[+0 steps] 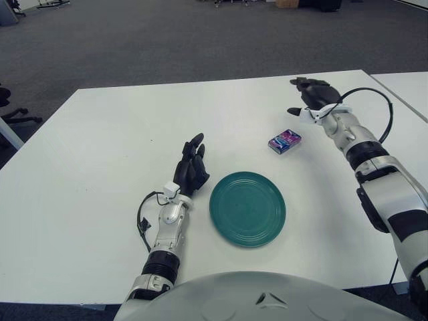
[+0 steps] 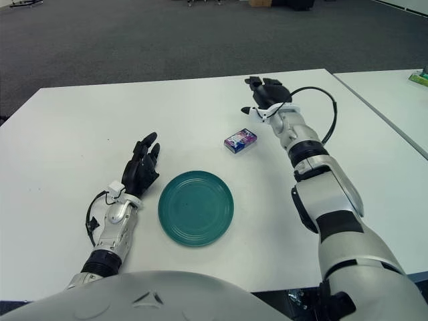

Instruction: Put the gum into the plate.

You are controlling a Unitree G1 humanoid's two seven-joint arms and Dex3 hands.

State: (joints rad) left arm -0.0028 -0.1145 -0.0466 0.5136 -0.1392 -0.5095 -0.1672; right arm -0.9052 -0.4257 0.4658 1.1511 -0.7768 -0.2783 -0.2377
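Observation:
A small purple and blue gum pack (image 1: 284,141) lies on the white table, beyond and to the right of a round teal plate (image 1: 247,208). My right hand (image 1: 309,95) hovers past the gum, up and to its right, fingers spread and holding nothing. My left hand (image 1: 191,166) shows just left of the plate, fingers stretched forward, nothing in it.
The white table (image 1: 100,167) ends near the right hand at its far edge. A second white table (image 1: 408,87) stands to the right across a narrow gap. Grey carpet lies beyond. A cable loops off my right wrist (image 1: 374,107).

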